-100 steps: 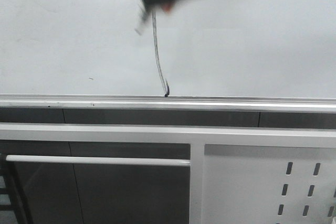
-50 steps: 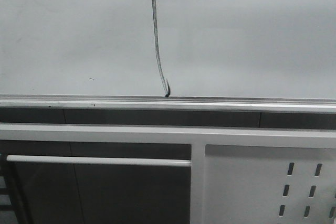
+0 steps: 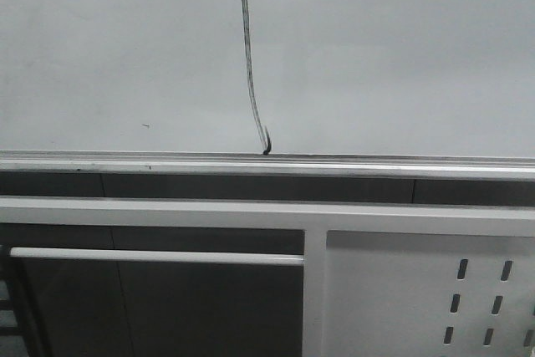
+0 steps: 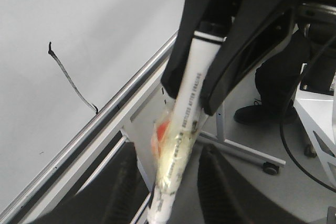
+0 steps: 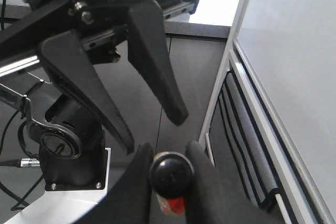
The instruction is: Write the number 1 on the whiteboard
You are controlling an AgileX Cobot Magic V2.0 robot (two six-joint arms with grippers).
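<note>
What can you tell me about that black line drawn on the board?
The number 1 is a thin, slightly curved black marker stroke, near vertical, on the pale glossy whiteboard. It has a small hook at its top and a dark tick at its bottom, ending right at the board's silver rail. The ink looks streaky. Nothing touches it.

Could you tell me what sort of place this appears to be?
Probably a robotics lab or workshop: a whiteboard mounted on a white metal frame with a perforated panel, cables trailing over a grey floor, and a person's dark shoe nearby.
</note>
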